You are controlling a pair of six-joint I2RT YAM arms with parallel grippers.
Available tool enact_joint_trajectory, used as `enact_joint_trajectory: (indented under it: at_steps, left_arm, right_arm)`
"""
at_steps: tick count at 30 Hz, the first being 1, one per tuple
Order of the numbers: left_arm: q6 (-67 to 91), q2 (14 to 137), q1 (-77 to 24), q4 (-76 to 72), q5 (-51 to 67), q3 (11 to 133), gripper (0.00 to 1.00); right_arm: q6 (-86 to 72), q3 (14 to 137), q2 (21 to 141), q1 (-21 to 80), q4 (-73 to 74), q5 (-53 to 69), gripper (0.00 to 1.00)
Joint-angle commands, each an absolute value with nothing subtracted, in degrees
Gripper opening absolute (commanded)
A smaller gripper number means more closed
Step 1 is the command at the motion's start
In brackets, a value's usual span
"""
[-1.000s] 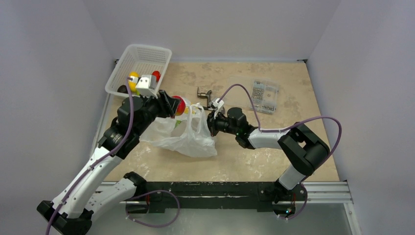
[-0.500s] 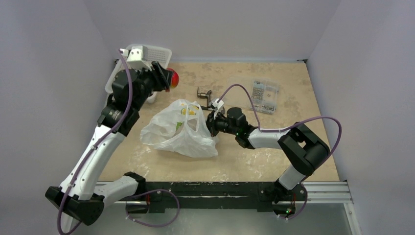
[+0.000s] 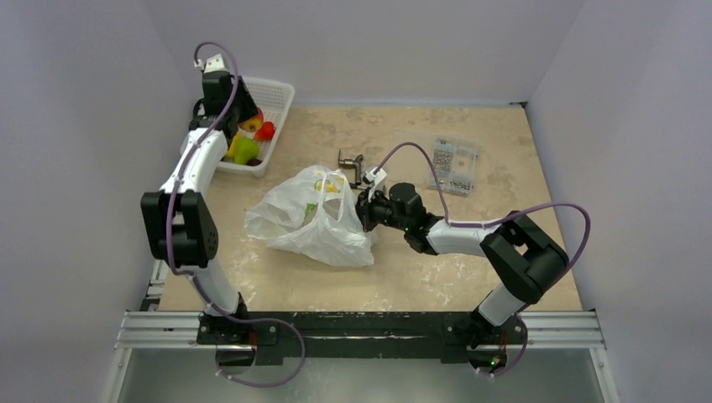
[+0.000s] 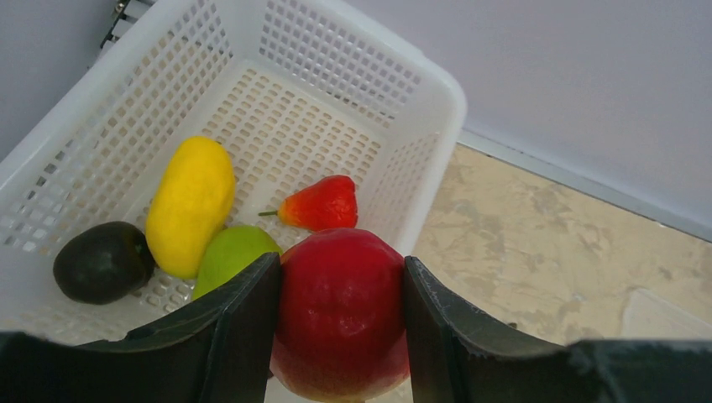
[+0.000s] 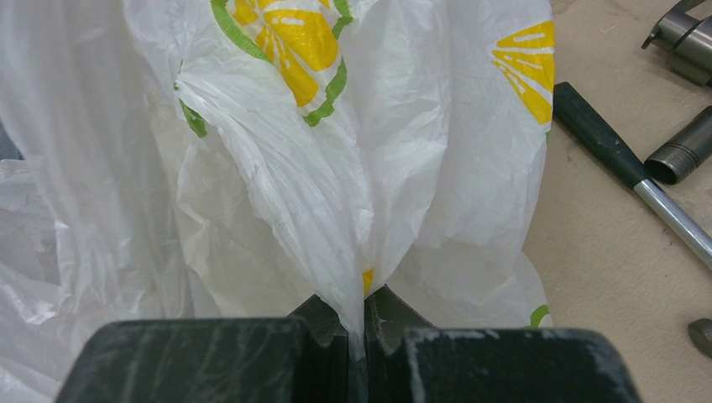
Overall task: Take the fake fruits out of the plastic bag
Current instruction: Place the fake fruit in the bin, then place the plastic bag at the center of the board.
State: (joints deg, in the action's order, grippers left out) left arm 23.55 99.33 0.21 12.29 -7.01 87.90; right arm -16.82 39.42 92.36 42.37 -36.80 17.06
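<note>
Red apple [image 4: 340, 312] clamped in left end effector [image 4: 340, 264] over white basket [image 4: 438, 94] | right end effector [image 5: 357, 316] pinching plastic bag [image 5: 277, 168], yellow-green print

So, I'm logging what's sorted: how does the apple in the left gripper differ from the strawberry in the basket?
The apple is round; the strawberry is pointed, with a green stem. The apple is clamped in the left gripper over the basket; the strawberry lies loose on the basket floor. Both are glossy red.
</note>
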Motion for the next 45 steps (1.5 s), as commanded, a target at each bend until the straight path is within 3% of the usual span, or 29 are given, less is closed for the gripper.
enact_joint_trajectory:
  at_steps: [1,3,5,6,7,15,22,32,34,38,41,45]
  left_arm:
    - [22.02,105.60,1.78,13.47,-12.01,99.17,0.30]
    - [20.37,108.67,1.93,15.20,-15.24,102.89,0.49]
    - [18.97,110.70,2.08,16.75,-17.87,106.19,0.86]
    - [18.35,111.32,2.19,17.96,-18.70,107.73,0.97]
    - [18.03,111.80,2.24,19.74,-19.69,108.96,1.00]
    - [25.00,106.35,2.55,35.56,-19.18,111.99,1.00]
    - [34.70,84.90,2.59,31.56,0.48,87.81,0.92]
    - [34.22,52.45,2.44,32.48,27.63,58.10,0.99]
    - [33.46,47.62,2.44,35.62,30.56,55.44,1.00]
    - [33.07,37.55,2.40,37.17,34.64,52.24,1.00]
    - [31.45,34.38,2.36,40.32,35.50,54.90,1.00]
    - [29.27,33.22,2.42,45.90,34.87,62.57,1.00]
  right_arm:
    - [-15.89,40.53,89.91,42.54,-37.49,15.77,0.00]
    - [-15.92,40.44,89.83,42.54,-37.62,15.99,0.00]
    - [-15.99,40.35,89.83,42.54,-37.77,16.21,0.00]
    - [-16.14,40.39,89.93,42.54,-37.93,16.39,0.00]
    - [-16.21,40.35,90.00,42.54,-38.02,16.58,0.00]
    - [-17.12,40.33,90.28,42.71,-37.54,15.76,0.00]
    - [-19.16,38.82,84.56,42.71,-29.59,4.42,0.00]
    - [-19.61,39.10,71.80,42.71,-11.65,0.19,0.01]
    - [-19.67,39.89,68.79,42.71,-7.11,-1.62,0.10]
    - [-20.21,41.82,64.22,42.71,0.38,-2.45,0.46]
    - [-20.81,45.35,61.91,42.71,8.10,-3.81,0.68]
    - [-20.99,52.13,59.14,42.65,19.71,-7.32,0.85]
